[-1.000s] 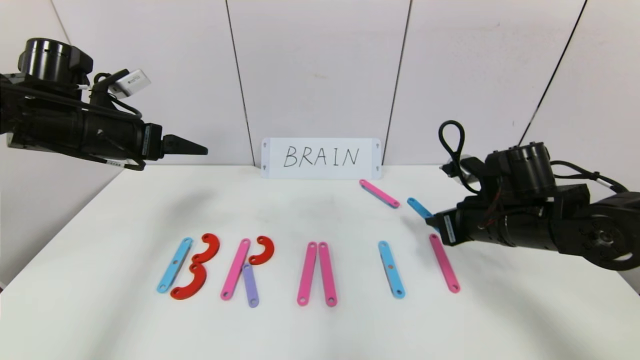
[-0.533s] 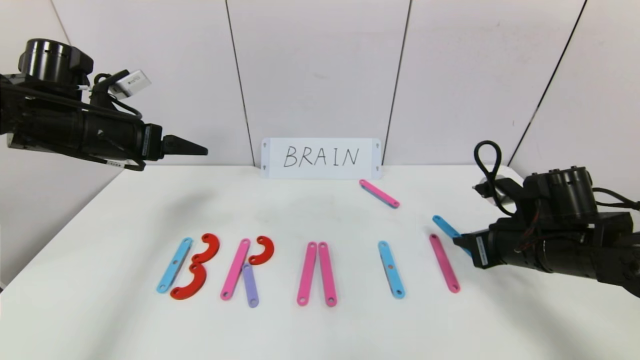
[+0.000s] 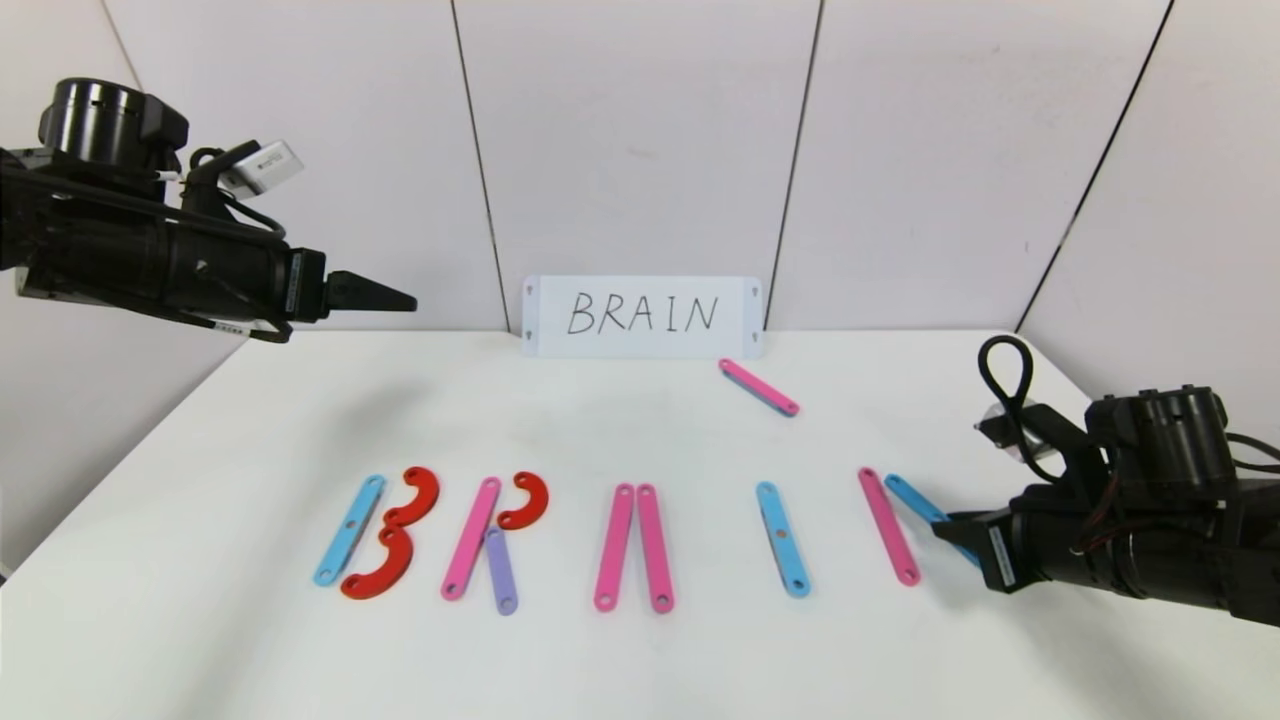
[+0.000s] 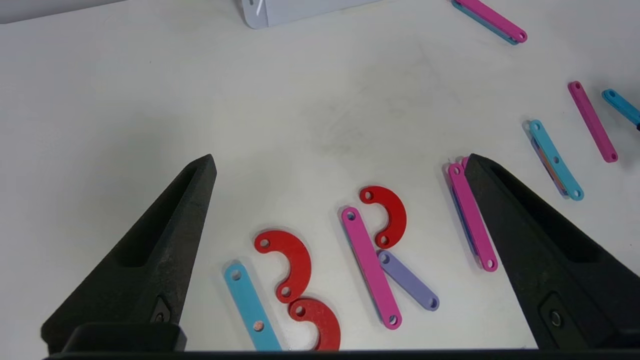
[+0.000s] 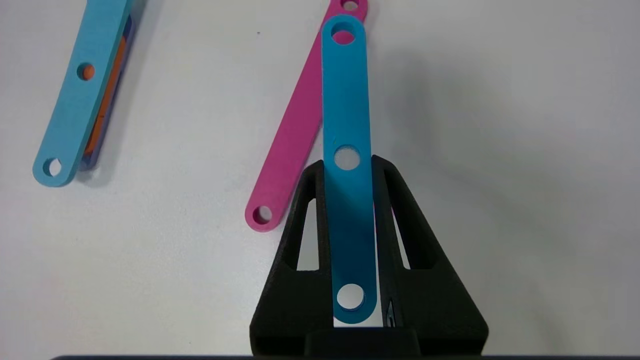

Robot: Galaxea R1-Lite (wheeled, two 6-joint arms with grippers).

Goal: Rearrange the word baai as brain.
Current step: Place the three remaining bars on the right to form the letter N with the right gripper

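The plastic letters lie in a row on the white table (image 3: 640, 440): a blue-and-red B (image 3: 385, 535), a pink-red-purple R (image 3: 495, 540), two pink bars as A (image 3: 633, 547), a blue I (image 3: 782, 538) and one pink bar (image 3: 888, 525). My right gripper (image 3: 950, 530) is shut on a blue bar (image 3: 915, 505) just right of that pink bar. In the right wrist view the blue bar (image 5: 346, 100) runs out from the gripper (image 5: 347, 162), its far end over the top of the pink bar (image 5: 295, 140). My left gripper (image 3: 400, 298) hangs open and empty high at the far left.
A white card with handwritten BRAIN (image 3: 642, 316) leans on the back wall. A spare pink bar on top of a blue one (image 3: 759, 387) lies just in front of the card's right end. The table's right edge is near my right arm.
My right gripper has carried the blue bar to the right and toward the table's front, down beside the lone pink bar. The left arm has not moved.
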